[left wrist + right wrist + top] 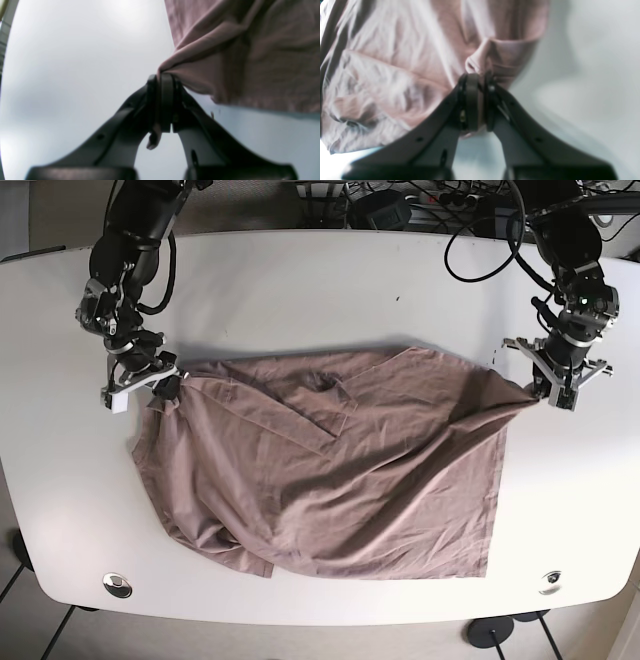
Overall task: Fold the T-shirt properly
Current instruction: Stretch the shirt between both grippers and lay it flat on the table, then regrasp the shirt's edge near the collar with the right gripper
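A dusty-pink T-shirt [330, 470] lies spread and wrinkled across the middle of the white table [300, 280]. On the right of the base view my left gripper [534, 389] is shut on a pinched corner of the T-shirt [225, 50]; in the left wrist view the left gripper [162, 80] has cloth squeezed between its jaws. My right gripper [168, 386], on the base view's left, is shut on the opposite corner. Its own camera shows the right gripper [478, 77] biting a bunched fold of the T-shirt [395, 82]. The cloth is stretched between both grippers.
Cables and dark equipment [420, 205] lie beyond the table's far edge. Bare tabletop lies behind the shirt and along both sides. Two round fittings [117, 584] sit near the front corners.
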